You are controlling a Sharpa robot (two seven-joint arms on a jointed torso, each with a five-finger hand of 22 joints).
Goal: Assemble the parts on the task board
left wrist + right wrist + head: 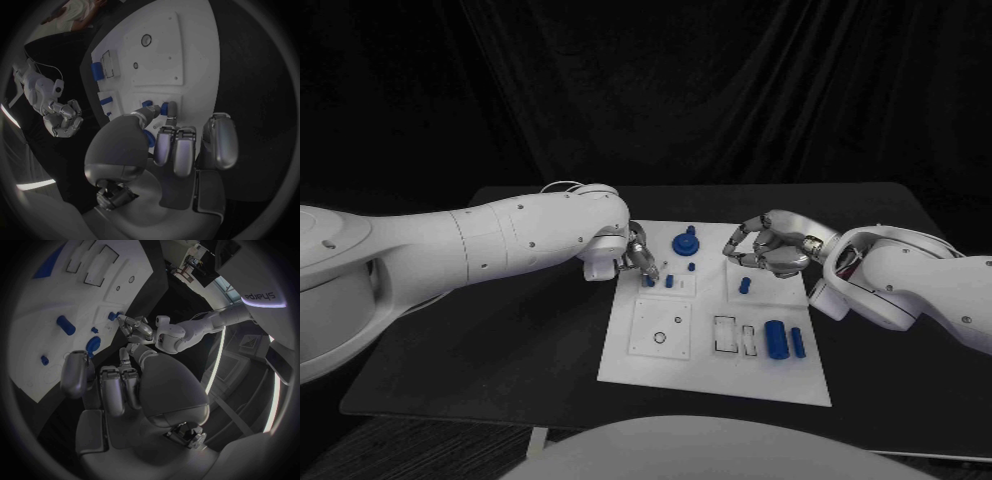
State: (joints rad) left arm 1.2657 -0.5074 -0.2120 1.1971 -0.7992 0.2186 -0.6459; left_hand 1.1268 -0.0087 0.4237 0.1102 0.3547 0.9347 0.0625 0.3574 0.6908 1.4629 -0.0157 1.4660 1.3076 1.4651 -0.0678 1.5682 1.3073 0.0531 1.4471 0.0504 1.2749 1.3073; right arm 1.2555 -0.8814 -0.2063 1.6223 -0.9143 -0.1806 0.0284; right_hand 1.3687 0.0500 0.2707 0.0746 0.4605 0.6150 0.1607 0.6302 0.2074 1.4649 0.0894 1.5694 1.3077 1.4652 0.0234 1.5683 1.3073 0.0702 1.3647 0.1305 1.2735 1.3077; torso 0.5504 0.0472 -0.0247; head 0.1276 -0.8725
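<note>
Task board (711, 375): your left hand (635, 255) pinches a small peg (649, 281), seemingly mid-seating; press straight down; right hand (769, 247) curled, empty.

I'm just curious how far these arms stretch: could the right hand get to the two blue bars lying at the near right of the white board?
Probably yes. The right hand hovers over the task board's right side holding nothing, and the blue bars lie uncovered with nothing between.

Small blue upright peg (649, 281) at silver left hand (635, 252) fingertips: contact hidden, hold not discernible. Silver right hand (770, 246) curled over white task board (711, 375) right edge; palm contents hidden. Left wrist view: own fingers (176, 147) cover board's near part, blue piece (149, 138) partly hidden.
</note>
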